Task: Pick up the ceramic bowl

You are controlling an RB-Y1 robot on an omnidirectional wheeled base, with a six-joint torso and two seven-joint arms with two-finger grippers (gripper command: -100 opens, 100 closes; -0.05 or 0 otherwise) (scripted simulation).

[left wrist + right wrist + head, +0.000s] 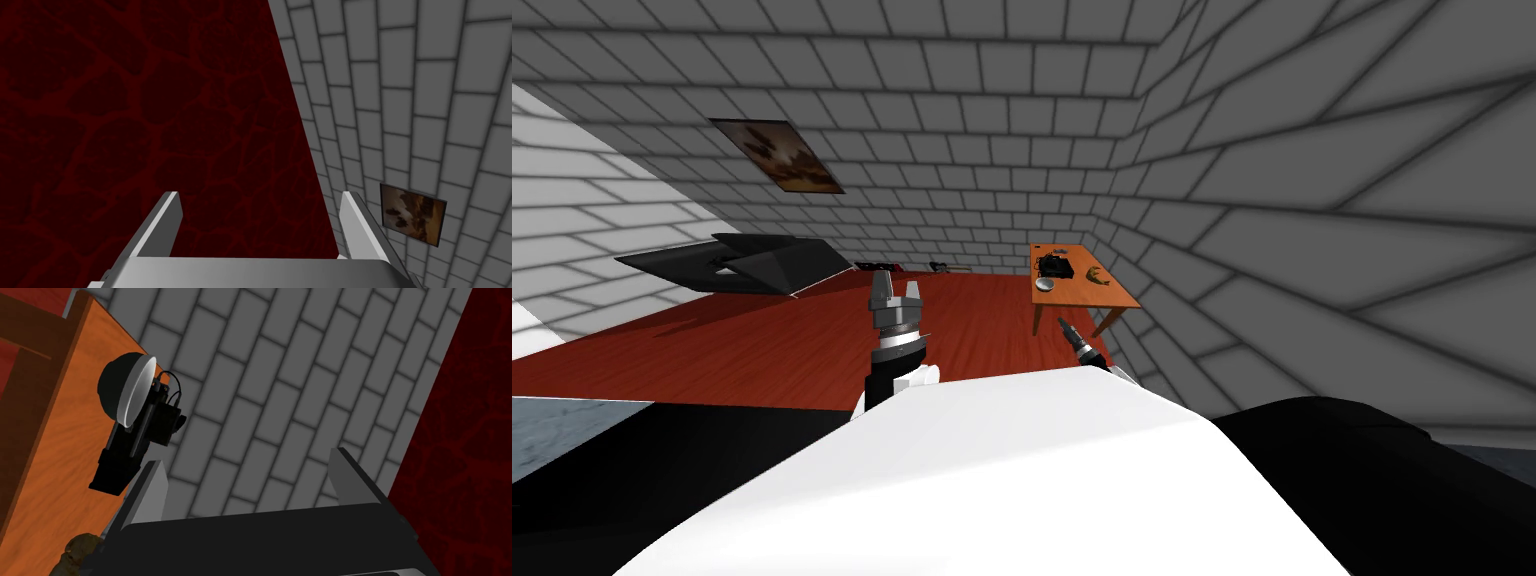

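Right pincer wide, toward bowl

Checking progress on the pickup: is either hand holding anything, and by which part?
Nothing is held. The left hand and right hand are open and empty; the bowl sits on the table, untouched.

The black device on the far table shows large in the right wrist view, its end covered by the bowl. A brownish lump lies half hidden behind the right gripper.

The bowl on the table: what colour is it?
The bowl is white inside, dark outside; best in right wrist view.
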